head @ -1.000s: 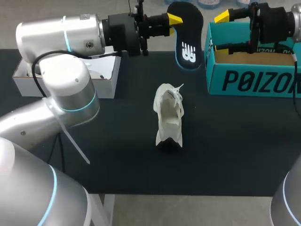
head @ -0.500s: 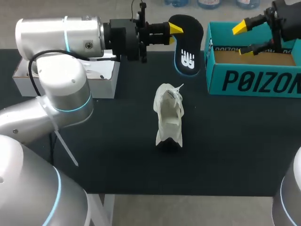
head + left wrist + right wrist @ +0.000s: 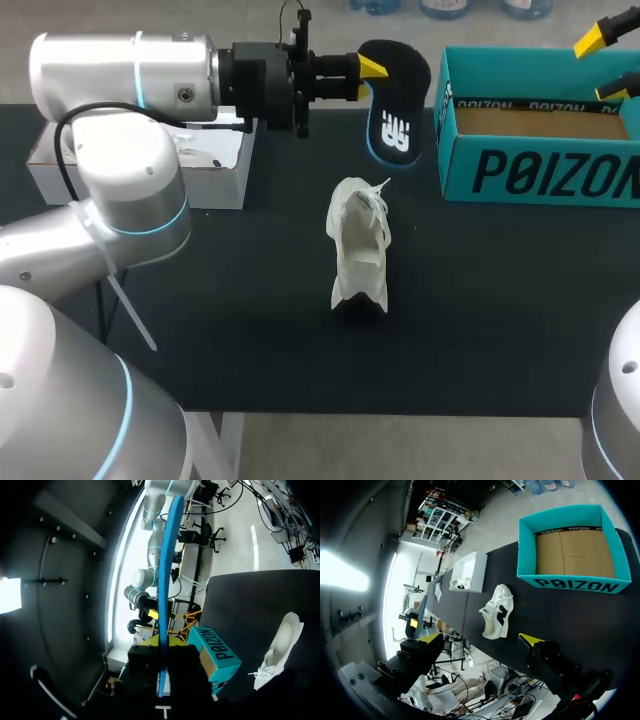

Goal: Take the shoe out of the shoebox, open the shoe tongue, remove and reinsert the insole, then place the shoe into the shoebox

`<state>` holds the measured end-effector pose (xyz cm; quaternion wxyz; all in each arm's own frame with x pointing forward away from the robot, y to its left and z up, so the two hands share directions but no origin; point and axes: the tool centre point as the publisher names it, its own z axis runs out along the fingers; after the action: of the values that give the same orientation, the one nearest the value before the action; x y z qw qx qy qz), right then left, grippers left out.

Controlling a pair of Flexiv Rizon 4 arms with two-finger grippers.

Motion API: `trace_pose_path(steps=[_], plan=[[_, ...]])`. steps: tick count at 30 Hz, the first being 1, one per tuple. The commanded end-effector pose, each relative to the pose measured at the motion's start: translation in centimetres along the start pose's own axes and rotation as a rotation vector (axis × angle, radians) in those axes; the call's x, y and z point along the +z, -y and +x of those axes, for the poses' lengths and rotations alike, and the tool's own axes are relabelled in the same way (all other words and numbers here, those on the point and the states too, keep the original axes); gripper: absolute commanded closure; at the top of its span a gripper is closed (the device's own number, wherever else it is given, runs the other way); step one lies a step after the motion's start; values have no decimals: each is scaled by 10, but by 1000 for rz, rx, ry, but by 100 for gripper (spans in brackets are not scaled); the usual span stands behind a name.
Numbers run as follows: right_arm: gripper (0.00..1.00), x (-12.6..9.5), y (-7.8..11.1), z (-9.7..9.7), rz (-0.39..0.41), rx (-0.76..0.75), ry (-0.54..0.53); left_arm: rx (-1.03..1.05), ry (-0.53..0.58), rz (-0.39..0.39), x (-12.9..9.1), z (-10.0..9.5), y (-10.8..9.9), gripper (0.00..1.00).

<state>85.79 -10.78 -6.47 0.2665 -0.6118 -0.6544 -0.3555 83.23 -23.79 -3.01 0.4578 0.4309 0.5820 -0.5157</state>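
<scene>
Okay, white shoe (image 3: 358,255) sits mid-frame on the black tabletop (image 3: 500,320). Behind it, a white box (image 3: 140,165) at left and the teal shoebox (image 3: 540,170) at upper right. Left claw (image 3: 372,70), top centre, is clamped on the black insole (image 3: 395,105). Right claw (image 3: 610,65), upper right corner, is spread wide and holds nothing.

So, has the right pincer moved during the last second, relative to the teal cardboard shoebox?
Yes. The right pincer has drawn back from above the left end of the teal cardboard shoebox towards its right end, near the view's edge.
</scene>
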Motion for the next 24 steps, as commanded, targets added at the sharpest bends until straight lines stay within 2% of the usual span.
trace_pose_path(steps=[1,17,22,24], plan=[[0,-4,5,2,0,22,6,13,11,-1,6,-5,-1,100],[0,-4,5,2,0,22,6,13,11,-1,6,-5,-1,100],[0,-4,5,2,0,22,6,-112,-134,15,11,25,20,100],[0,-4,5,2,0,22,6,-139,-171,16,10,31,26,100]])
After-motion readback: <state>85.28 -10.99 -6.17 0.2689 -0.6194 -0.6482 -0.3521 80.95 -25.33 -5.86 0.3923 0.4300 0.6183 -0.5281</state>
